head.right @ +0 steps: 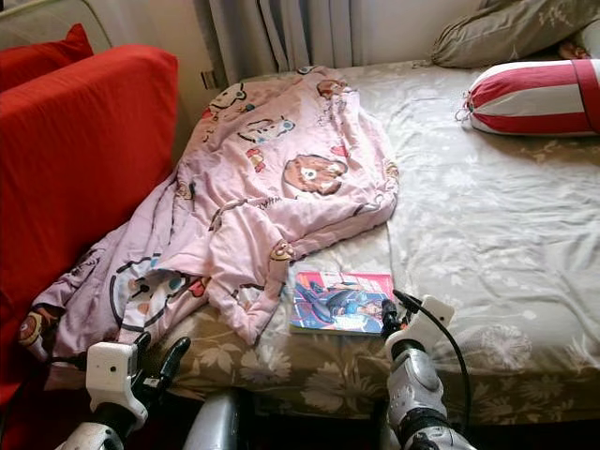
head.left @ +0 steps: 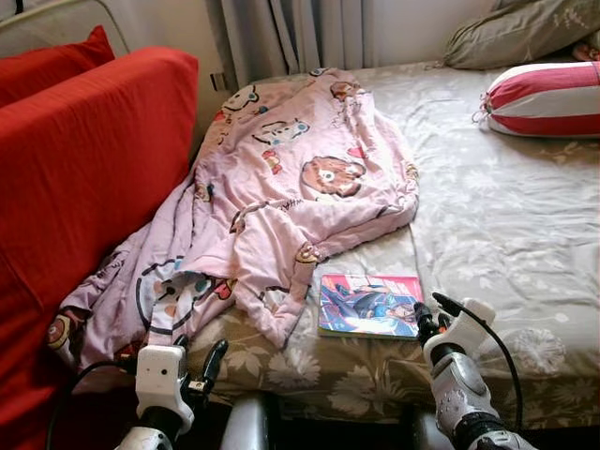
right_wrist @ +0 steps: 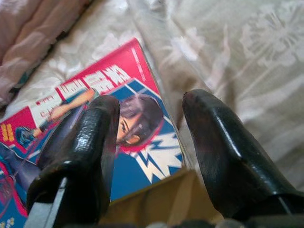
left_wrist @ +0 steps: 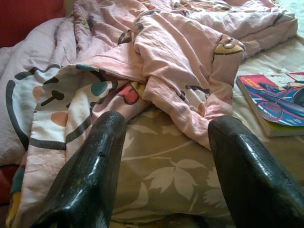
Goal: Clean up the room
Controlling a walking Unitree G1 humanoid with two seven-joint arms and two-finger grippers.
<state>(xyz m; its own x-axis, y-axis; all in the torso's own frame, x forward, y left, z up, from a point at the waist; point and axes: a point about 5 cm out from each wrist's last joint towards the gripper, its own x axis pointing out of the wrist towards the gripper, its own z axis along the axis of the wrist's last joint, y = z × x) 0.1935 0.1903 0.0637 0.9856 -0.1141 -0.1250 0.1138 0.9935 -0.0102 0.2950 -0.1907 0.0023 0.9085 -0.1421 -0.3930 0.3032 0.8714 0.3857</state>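
A crumpled pink cartoon blanket (head.left: pixel 281 187) lies across the left part of the bed and hangs over its front edge. A colourful comic book (head.left: pixel 369 305) lies flat on the floral sheet near the front edge, just right of the blanket's tip. My right gripper (head.left: pixel 427 319) hovers at the book's near right corner, open; in the right wrist view its fingers (right_wrist: pixel 90 137) straddle the edge of the book (right_wrist: pixel 142 156). My left gripper (head.left: pixel 208 361) is open, high at the bed's front edge, pointing at the hanging blanket (left_wrist: pixel 156 61).
A red sofa (head.left: pixel 84 178) stands close against the bed's left side. A red-and-white striped pillow (head.left: pixel 544 98) and a grey pillow (head.left: pixel 516 33) lie at the far right. Curtains (head.left: pixel 291 33) hang behind the bed. The sheet (head.left: pixel 506 234) to the right is bare.
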